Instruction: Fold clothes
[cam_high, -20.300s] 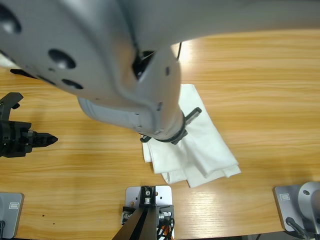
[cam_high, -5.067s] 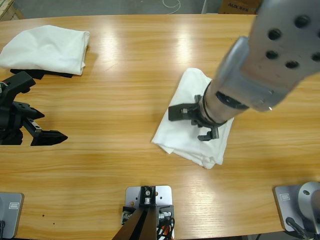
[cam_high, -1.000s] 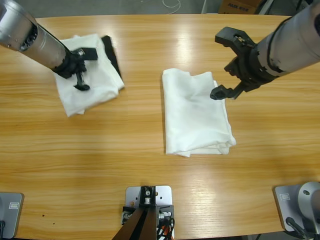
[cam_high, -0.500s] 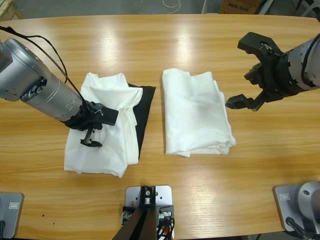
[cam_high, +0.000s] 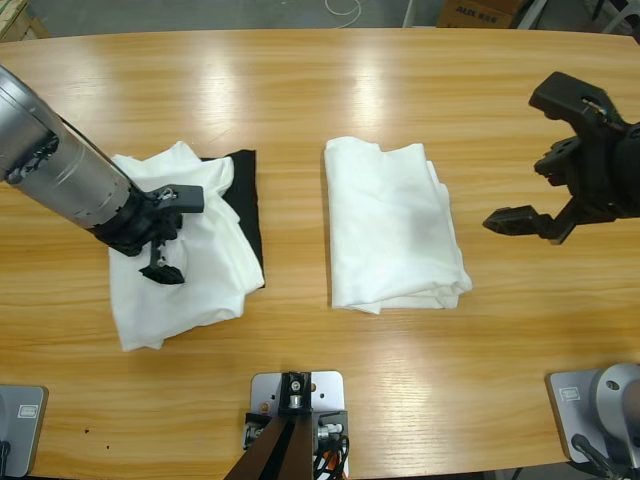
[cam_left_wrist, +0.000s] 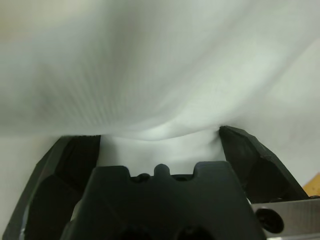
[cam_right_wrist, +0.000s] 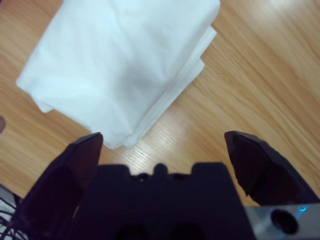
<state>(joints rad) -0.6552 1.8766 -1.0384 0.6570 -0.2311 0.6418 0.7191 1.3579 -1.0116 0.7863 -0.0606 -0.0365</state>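
Observation:
A folded white shirt (cam_high: 395, 225) lies flat at the table's middle, and the right wrist view shows it (cam_right_wrist: 120, 65) beyond the jaws. My right gripper (cam_high: 511, 161) hangs open to its right, apart from it, over bare wood; that gripper (cam_right_wrist: 162, 137) holds nothing. A second, rumpled white shirt (cam_high: 190, 280) lies at the left. My left gripper (cam_high: 190, 238) presses down on it with its jaws spread. White cloth (cam_left_wrist: 160, 65) fills the left wrist view and bulges between the wide jaws of that gripper (cam_left_wrist: 160, 132).
A black cloth (cam_high: 245, 190) sticks out from under the rumpled shirt on its far right side. Bare wooden tabletop (cam_high: 330, 90) stretches along the back and between the two shirts. A cardboard box (cam_high: 475, 12) sits beyond the far edge.
The left gripper and the rumpled shirt have shifted left, with less black cloth showing. The right gripper has drawn back to the right, farther from the folded shirt.

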